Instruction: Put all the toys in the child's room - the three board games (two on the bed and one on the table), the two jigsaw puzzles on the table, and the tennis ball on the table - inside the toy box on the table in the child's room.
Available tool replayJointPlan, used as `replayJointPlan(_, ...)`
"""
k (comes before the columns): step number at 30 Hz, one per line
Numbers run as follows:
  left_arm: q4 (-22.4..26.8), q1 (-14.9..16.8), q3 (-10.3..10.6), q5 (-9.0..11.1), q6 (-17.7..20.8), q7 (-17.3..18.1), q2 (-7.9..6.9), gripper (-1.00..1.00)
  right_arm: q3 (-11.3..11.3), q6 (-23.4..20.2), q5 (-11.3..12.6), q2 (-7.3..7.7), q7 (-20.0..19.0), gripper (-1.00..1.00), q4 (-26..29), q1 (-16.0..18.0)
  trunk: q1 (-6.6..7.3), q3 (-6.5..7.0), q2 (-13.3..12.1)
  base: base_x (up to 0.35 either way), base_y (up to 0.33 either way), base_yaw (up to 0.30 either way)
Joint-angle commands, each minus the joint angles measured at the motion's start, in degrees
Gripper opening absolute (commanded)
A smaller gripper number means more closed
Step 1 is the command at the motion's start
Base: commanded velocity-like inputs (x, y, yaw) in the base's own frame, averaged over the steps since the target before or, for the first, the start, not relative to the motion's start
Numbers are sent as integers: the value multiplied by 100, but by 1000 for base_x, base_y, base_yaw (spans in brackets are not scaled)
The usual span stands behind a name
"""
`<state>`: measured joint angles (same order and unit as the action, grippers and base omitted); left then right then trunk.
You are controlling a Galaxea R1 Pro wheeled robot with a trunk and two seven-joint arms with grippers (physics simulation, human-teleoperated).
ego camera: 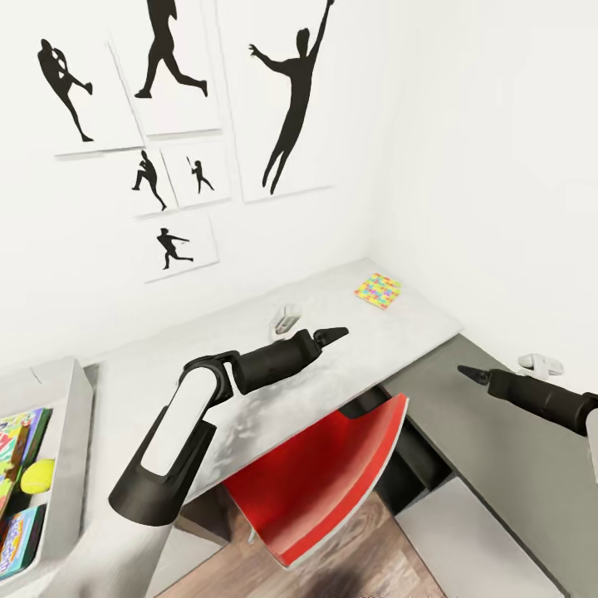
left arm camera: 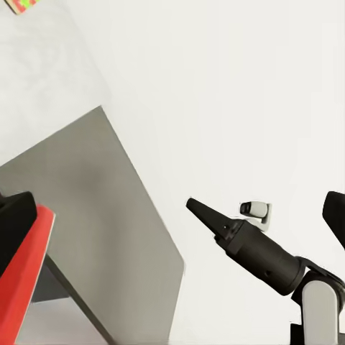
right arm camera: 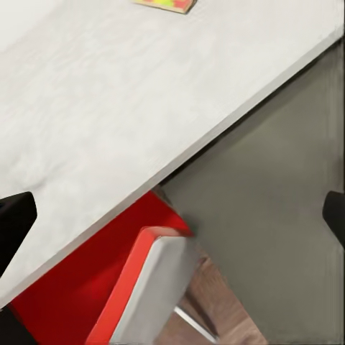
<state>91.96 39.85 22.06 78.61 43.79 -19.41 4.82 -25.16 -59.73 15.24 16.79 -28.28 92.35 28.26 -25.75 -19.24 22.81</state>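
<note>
One jigsaw puzzle point(ego camera: 378, 291) lies flat on the light grey table point(ego camera: 149, 374) near the far corner; its edge also shows in the wrist views point(left arm camera: 21, 6) point(right arm camera: 165, 3). The toy box point(ego camera: 71, 415) stands at the left end. Inside it are the tennis ball point(ego camera: 37, 476), a colourful board game point(ego camera: 21, 432) and a light-blue one point(ego camera: 17, 540). My left gripper point(ego camera: 336, 334) hovers over the table's middle, short of the puzzle, open and empty. My right gripper point(ego camera: 465, 371) point(left arm camera: 198, 208) hangs over the dark grey wing point(ego camera: 498, 448), also open and empty.
A red chair point(ego camera: 332, 473) is tucked under the desk between my arms. One small white camera point(ego camera: 288, 320) sits on the left gripper, another point(ego camera: 540, 363) on the right one. White walls with black silhouette pictures point(ego camera: 291, 100) close the corner.
</note>
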Motion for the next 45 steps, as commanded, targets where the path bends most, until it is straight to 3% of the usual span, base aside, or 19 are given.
replayJointPlan(1,6,5,-4,61,11,-58,-20,100,-7,-27,-32,0,-46,100,2,7,-3,-10,11,0,0,-286)
replayJointPlan(9,6,5,-26,64,14,-71,-174,100,-2,-27,-29,0,-46,100,2,5,-3,-10,11,0,0,-286)
replayJointPlan(21,6,-11,-284,119,23,-72,-530,100,21,-27,-52,-2,-39,100,2,12,-3,-10,11,0,0,-286)
replayJointPlan(40,6,-135,-620,135,61,-72,-633,100,34,-27,-32,0,-38,100,2,5,-3,-10,11,0,0,-286)
replayJointPlan(45,6,-233,-918,143,224,-63,-673,100,42,-27,-30,-1,-38,100,2,4,-3,-10,11,0,0,-286)
